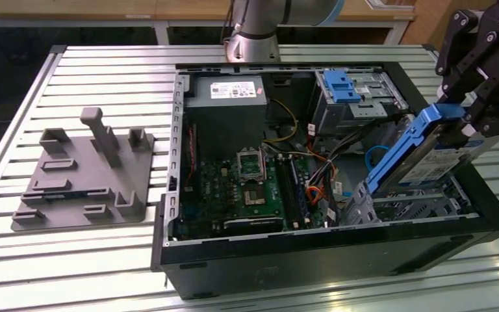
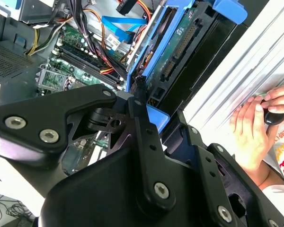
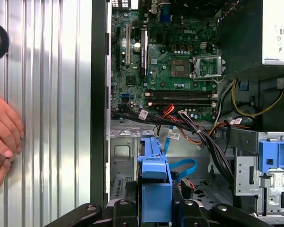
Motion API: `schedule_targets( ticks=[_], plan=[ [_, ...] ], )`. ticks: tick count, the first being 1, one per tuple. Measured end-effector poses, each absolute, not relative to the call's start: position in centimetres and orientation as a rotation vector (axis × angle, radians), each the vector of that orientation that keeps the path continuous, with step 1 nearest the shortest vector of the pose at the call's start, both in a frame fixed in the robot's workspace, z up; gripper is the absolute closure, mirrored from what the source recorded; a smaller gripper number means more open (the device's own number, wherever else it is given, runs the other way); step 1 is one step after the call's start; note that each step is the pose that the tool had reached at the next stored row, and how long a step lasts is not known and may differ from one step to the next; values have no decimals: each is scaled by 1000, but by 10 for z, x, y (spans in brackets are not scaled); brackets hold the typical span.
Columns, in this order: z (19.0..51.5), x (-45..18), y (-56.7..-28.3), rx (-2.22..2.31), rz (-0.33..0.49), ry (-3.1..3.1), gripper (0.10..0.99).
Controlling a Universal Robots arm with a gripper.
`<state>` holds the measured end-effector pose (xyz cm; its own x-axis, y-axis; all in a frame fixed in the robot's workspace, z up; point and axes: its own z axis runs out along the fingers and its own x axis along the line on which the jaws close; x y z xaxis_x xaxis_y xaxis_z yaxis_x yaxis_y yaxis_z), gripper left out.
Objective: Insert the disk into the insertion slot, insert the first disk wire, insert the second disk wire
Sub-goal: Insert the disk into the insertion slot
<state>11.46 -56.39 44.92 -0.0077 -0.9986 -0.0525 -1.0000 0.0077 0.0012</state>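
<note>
My gripper point(image 1: 468, 122) is shut on the disk point(image 1: 416, 159), a silver drive in a bright blue carrier. The disk hangs tilted, its lower end dipping toward the insertion slot point(image 1: 418, 207), a silver perforated bay in the case's near corner at the exterior view's right. In the first wrist view the carrier's blue edge point(image 3: 154, 187) sits between my fingers point(image 3: 120, 208), above the bay's metal floor point(image 3: 123, 158). The second wrist view shows the disk's point(image 2: 177, 47) circuit-board side and connector. A loose blue flat cable point(image 3: 183, 166) lies beside the bay.
The open computer case point(image 1: 319, 250) lies on a slatted metal table point(image 1: 102, 71). A taller metal cage with a blue latch point(image 1: 340, 84) stands behind the bay. A grey fixture point(image 1: 80, 179) sits at the exterior view's left. A person's hands point(image 2: 255, 120) rest on the table beside the case.
</note>
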Motion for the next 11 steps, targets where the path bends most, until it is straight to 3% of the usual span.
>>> schedule_targets(
  ticks=[11],
  plan=[
    [443,115,-564,-2187,59,2204,725]
  ],
)
